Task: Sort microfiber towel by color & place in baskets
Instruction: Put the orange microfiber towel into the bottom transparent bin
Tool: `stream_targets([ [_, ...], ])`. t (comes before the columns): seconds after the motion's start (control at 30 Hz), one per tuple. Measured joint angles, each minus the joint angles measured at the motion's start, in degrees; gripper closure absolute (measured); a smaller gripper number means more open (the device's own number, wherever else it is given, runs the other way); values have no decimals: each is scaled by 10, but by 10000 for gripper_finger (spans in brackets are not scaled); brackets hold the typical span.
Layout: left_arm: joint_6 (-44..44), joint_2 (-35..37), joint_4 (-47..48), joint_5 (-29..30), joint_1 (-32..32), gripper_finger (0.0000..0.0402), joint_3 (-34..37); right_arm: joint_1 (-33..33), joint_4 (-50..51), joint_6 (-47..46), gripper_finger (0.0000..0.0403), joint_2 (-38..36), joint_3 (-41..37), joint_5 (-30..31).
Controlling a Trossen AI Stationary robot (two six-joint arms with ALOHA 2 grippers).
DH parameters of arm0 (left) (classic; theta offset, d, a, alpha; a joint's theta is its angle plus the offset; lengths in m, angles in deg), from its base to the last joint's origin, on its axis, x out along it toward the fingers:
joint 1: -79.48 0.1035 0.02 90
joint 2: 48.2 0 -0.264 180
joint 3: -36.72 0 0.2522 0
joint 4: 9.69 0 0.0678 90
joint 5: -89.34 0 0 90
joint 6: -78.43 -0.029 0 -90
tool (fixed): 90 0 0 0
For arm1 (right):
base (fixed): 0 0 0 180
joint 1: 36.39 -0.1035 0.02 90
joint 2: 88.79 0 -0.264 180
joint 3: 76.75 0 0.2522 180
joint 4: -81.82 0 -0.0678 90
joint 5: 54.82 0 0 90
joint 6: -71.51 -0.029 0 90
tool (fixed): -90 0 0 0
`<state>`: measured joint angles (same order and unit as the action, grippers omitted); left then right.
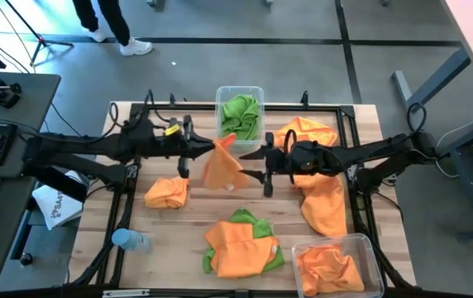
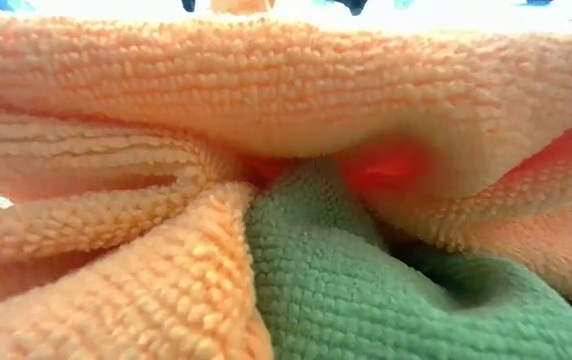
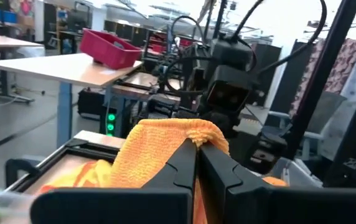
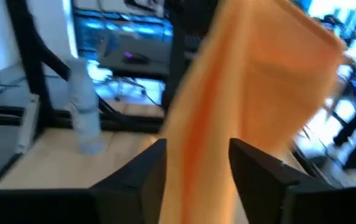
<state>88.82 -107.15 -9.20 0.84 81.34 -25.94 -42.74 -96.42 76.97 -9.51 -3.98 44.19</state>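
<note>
In the high view my left gripper point(image 1: 212, 150) is over the table's middle, shut on an orange towel point(image 1: 220, 170) that hangs from it. My right gripper point(image 1: 250, 165) faces it from the right, open. In the right wrist view the hanging towel point(image 4: 240, 81) drops between the open fingers point(image 4: 196, 165). The far basket point(image 1: 255, 91) holds green towels point(image 1: 240, 114). The near-right basket point(image 1: 367, 246) holds orange towels point(image 1: 327, 266). Loose orange towels point(image 1: 167, 192) point(image 1: 321, 199) and a mixed orange and green pile point(image 1: 241, 244) lie on the table. My left gripper pinches the orange towel's upper edge point(image 3: 198, 132) between its two fingers point(image 3: 218, 171), coming level from the table's left. The cloth bunches over the fingertips and the rest hangs below them, slack. Whether my right gripper's open fingers touch the towel, I cannot tell.
A blue-capped bottle point(image 1: 129, 240) stands near the table's near-left corner. A white paper bag point(image 1: 54, 207) sits off the left edge. A metal frame point(image 1: 352, 112) rims the table. Towels point(image 2: 286, 180) pressed close fill the low view. A person's legs point(image 1: 108, 25) show on the floor beyond.
</note>
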Motion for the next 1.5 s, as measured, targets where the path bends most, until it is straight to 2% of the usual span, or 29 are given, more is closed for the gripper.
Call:
stream_targets([
  [0.13, -1, -54, 1, -3, -8, 401, -52, 0, 0, 29, 195, 25, 35, -5],
  [0.27, -15, -98, 11, -34, -9, 401, -102, 0, 2, 55, 166, 65, 61, 3],
  [0.4, -16, -132, 35, -40, -14, 401, -143, 0, 3, 60, 160, 97, 79, 55],
  [0.47, -16, -139, 44, -41, -16, 401, -152, 0, 10, 62, 172, 103, 82, 71],
  [0.53, -17, -142, 44, -41, -16, 401, -154, 0, 20, 64, 203, 104, 84, 72],
  [0.6, -25, -143, 49, -41, -16, 401, -154, 0, 34, 64, 251, 104, 84, 73],
  [0.73, -16, -143, 53, -40, -16, 401, -154, 0, 59, 53, 372, 104, 84, 73],
  [0.77, -16, -143, 58, -36, -16, 401, -154, 0, 65, 51, 387, 104, 84, 72],
  [0.97, -21, -143, 95, -31, -16, 401, -154, 0, 105, 21, 369, 102, 84, 72],
  [1.1, -27, -143, 101, -30, -16, 395, -154, 0, 128, 18, 389, 97, 84, 71],
  [1.3, -35, -143, 107, -18, -16, 350, -154, 0, 152, -6, 394, 78, 84, 71],
  [1.5, -32, -142, 183, 7, -13, 322, -154, -4, 251, -53, 400, 28, 84, 71],
])
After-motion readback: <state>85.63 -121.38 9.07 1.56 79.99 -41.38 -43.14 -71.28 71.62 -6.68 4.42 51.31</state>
